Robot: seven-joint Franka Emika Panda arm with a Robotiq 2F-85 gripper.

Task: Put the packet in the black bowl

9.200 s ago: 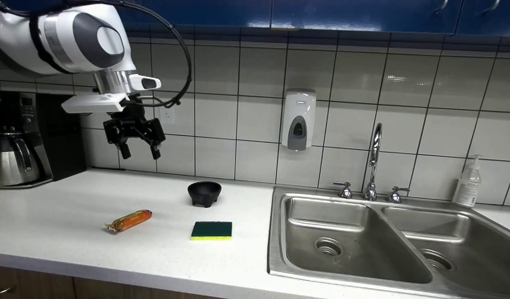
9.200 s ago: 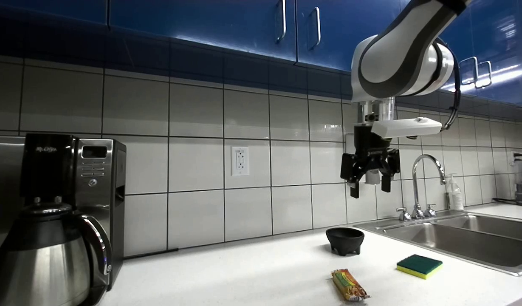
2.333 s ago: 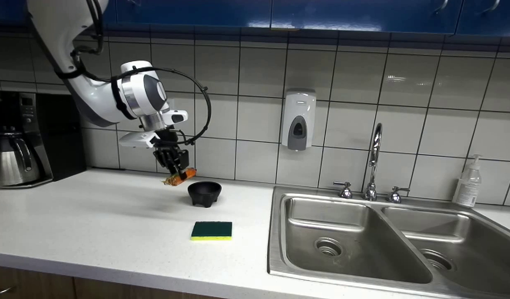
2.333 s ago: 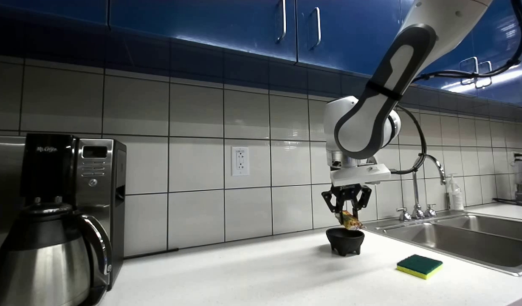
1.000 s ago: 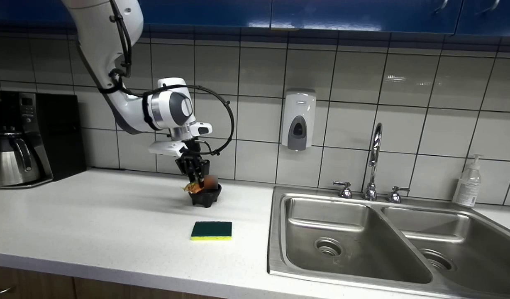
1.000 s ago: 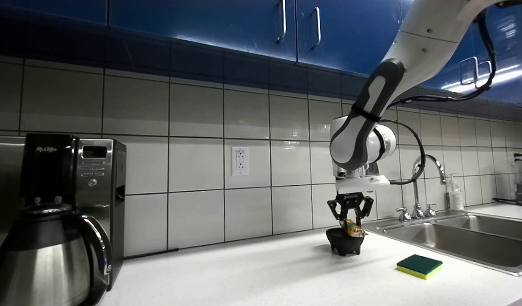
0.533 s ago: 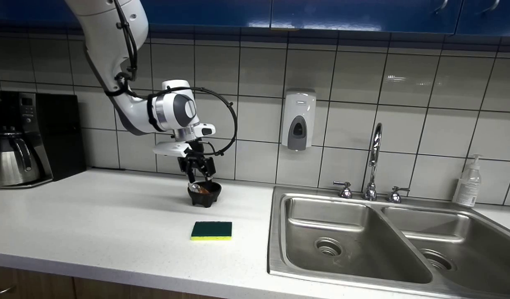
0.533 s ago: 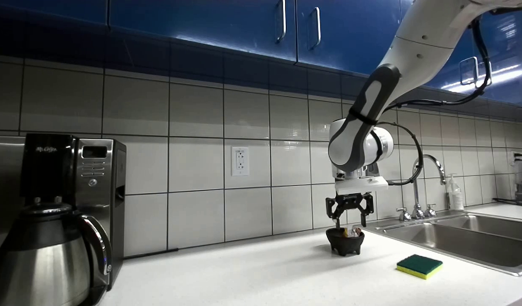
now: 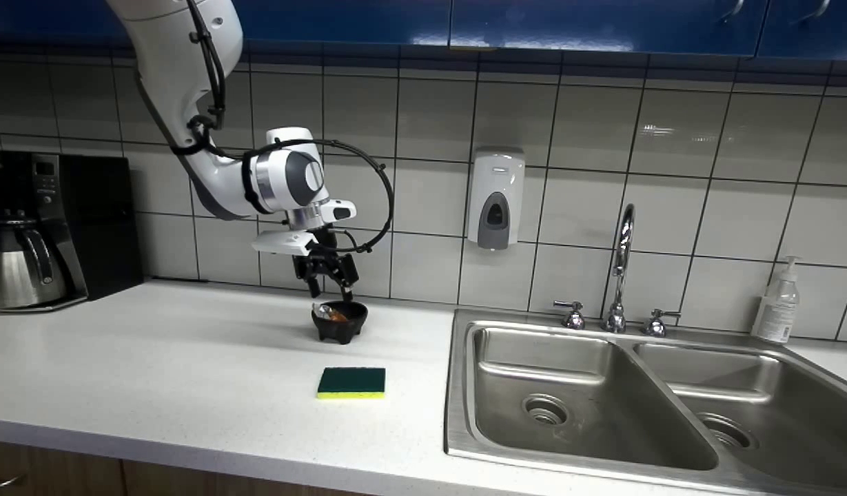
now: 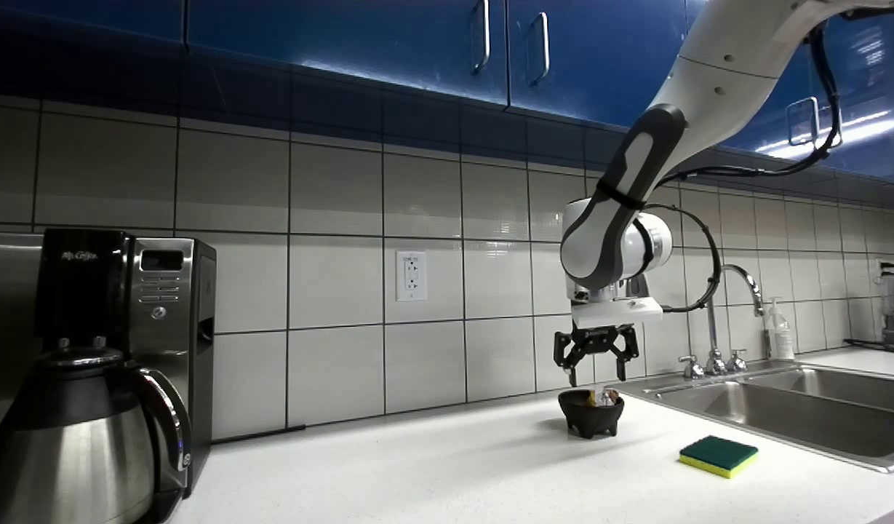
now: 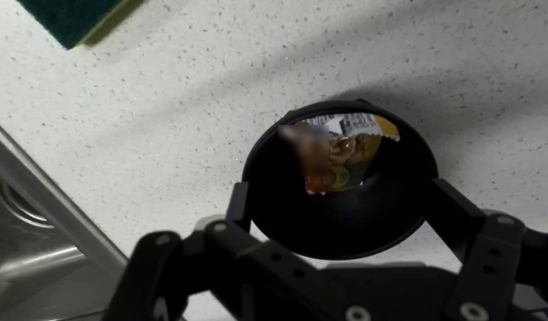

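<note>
Wrist view: main risk, judged, is a fingertip [image 11: 239, 203] snagging the rim of the black bowl [image 11: 336, 227] and tipping it; cause would be sideways travel this close above it. Jaws spread wide, gripping nothing. The packet [image 11: 347, 154] sits inside the bowl, pale end near the rim, below the gap between the jaws, touching neither side.

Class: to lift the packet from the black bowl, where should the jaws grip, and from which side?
Probably the pale upper end of the packet, from above: in both exterior views it pokes up at the rim of the black bowl, whose wall surrounds the rest.
</note>
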